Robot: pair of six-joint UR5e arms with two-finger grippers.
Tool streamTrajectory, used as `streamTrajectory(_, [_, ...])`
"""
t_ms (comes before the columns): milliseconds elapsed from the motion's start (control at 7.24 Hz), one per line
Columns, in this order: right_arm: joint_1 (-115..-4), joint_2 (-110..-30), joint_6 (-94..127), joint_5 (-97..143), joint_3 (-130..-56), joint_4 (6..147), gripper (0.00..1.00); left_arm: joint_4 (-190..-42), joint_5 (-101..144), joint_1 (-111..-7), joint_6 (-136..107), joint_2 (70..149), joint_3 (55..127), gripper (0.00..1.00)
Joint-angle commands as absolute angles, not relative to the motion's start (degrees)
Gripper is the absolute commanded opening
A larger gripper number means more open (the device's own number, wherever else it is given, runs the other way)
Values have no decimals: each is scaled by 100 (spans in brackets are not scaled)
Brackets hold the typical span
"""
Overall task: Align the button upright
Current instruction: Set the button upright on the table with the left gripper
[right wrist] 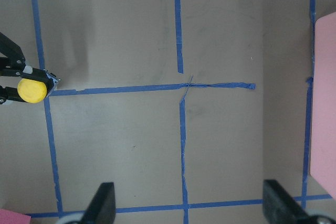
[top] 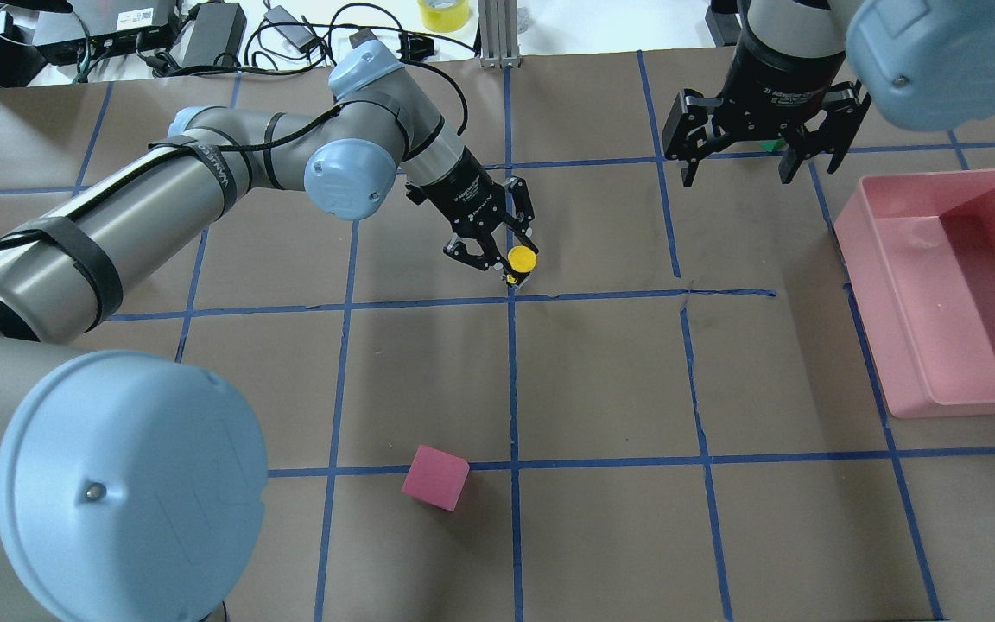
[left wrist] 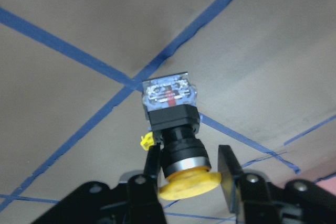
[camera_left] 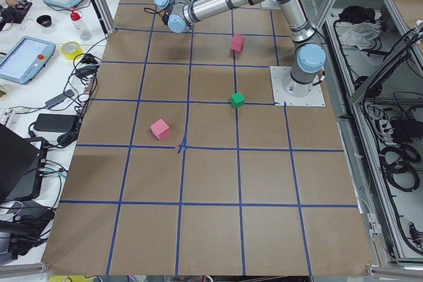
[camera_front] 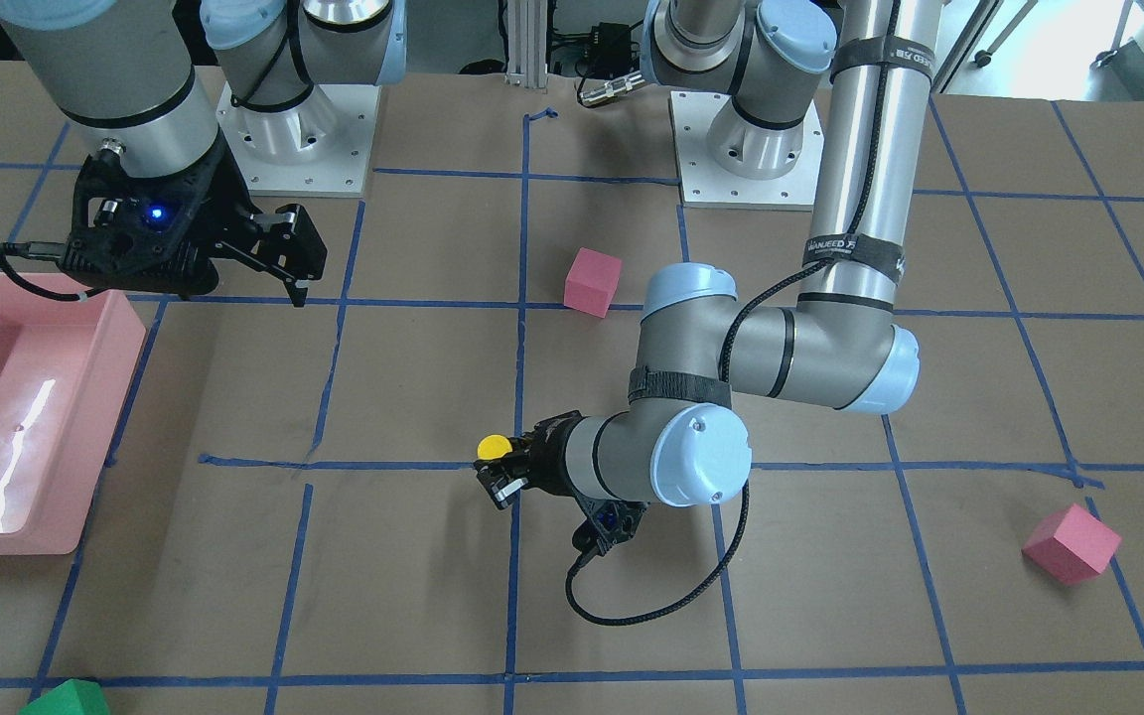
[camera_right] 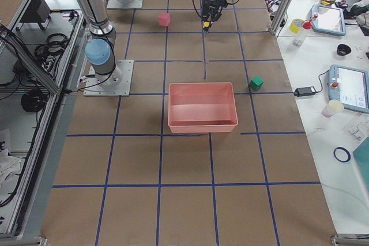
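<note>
The button has a yellow cap (top: 522, 258) and a black and white blocky body (left wrist: 170, 106). It sits between the fingers (left wrist: 152, 163) of my left gripper (top: 502, 250), just over a blue tape crossing near the table's middle. The jaws are closed in on the cap and collar. The cap is near the palm and the terminal end points out past the fingertips, so the button is tilted. The cap also shows in the front view (camera_front: 493, 447) and the right wrist view (right wrist: 31, 89). My right gripper (top: 735, 168) hangs open and empty above the table, well apart from the button.
A pink bin (top: 938, 285) stands on the robot's right side. One pink cube (top: 435, 478) lies near the robot's base, another pink cube (camera_front: 1072, 543) lies far on the left side. A green block (camera_front: 66, 698) sits at the far edge by the bin.
</note>
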State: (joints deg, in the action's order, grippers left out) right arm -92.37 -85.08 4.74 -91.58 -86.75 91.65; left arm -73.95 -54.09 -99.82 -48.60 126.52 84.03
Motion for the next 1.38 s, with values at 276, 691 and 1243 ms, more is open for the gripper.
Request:
streamTrajectory(276, [-9237, -8508, 475, -9158, -8675, 9167, 100, -7392, -5590, -9765, -4781, 12577, 8683, 38])
streamTrajectory(691, [-9246, -8508, 475, -9158, -8675, 9176, 100, -7400, -5036, -9756, -4825, 12542, 8736, 46])
streamTrajectory(1243, [-9246, -8508, 475, -9158, -8675, 9167, 100, -7383, -5274, -9756, -4518, 12542, 8850, 100])
